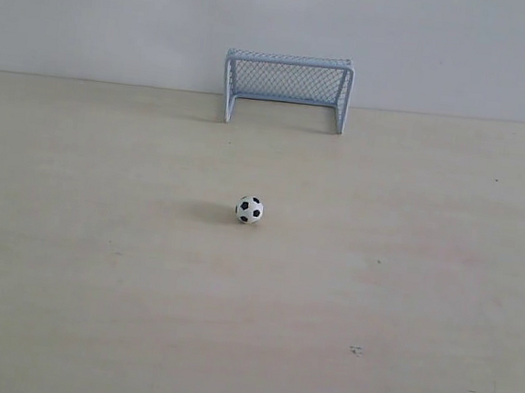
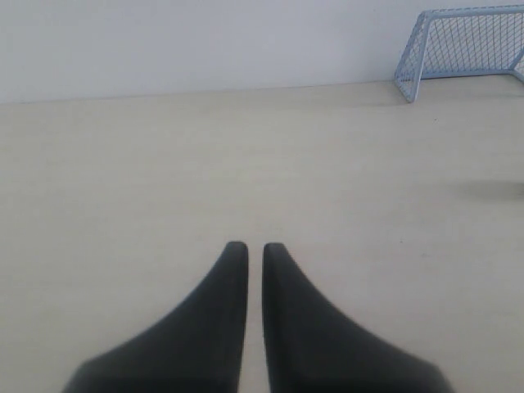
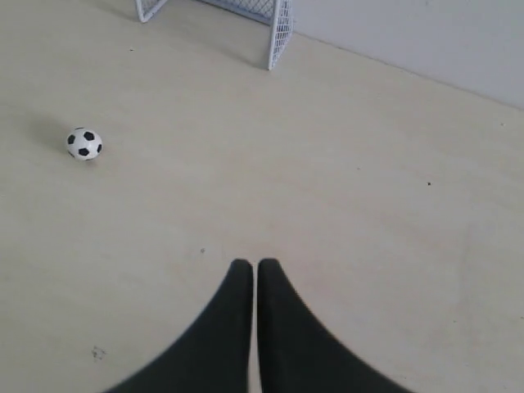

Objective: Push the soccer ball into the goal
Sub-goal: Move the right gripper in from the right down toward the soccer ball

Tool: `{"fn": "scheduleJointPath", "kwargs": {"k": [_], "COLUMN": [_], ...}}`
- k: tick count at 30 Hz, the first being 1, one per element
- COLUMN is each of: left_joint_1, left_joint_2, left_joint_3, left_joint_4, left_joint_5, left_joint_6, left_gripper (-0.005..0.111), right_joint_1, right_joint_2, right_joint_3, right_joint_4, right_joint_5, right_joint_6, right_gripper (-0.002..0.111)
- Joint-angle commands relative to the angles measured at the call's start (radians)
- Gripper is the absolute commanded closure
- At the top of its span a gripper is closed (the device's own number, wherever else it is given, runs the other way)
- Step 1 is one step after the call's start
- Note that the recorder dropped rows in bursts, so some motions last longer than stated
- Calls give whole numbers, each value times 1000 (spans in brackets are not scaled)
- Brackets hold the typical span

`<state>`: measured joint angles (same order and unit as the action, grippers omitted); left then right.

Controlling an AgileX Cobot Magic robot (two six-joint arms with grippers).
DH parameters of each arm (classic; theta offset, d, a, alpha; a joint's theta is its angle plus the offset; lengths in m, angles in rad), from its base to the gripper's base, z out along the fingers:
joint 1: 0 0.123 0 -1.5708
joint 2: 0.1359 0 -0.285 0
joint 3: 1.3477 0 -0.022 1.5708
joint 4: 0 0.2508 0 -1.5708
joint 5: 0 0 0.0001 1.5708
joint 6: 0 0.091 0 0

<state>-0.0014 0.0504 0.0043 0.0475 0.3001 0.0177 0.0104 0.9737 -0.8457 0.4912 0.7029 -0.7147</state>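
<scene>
The soccer ball (image 1: 250, 209), white with black patches, rests alone on the pale table, some way in front of the goal (image 1: 287, 88), which stands at the table's far edge against the wall with its mouth facing the ball. Only a dark sliver of my right gripper shows at the right edge of the exterior view. My left gripper (image 2: 255, 246) is shut over bare table, holding nothing; the goal (image 2: 458, 49) shows far off and the ball is out of that view. My right gripper (image 3: 255, 264) is shut and holds nothing, well apart from the ball (image 3: 84, 143) and the goal (image 3: 246, 16).
A pale wooden table (image 1: 403, 298) fills the scene and a plain white wall (image 1: 94, 7) rises behind it. A small dark speck (image 1: 356, 349) marks the tabletop at the front right.
</scene>
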Motion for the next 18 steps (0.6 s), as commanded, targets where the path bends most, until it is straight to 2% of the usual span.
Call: {"fn": "scheduleJointPath", "kwargs": {"k": [1, 18], "left_joint_1": [-8, -8], "left_joint_2": [-4, -4], "left_joint_3": [-4, -4], "left_joint_4": [-7, -7], "left_joint_5": [-12, -12], "left_joint_6": [-9, -9], "left_gripper": [100, 100], "right_joint_1": [0, 0], "right_joint_2": [31, 190], "right_joint_3": [-31, -180], "right_joint_4": [26, 131], "right_joint_5": [15, 189], "right_joint_6": [-42, -216], "right_gripper": [108, 108]}}
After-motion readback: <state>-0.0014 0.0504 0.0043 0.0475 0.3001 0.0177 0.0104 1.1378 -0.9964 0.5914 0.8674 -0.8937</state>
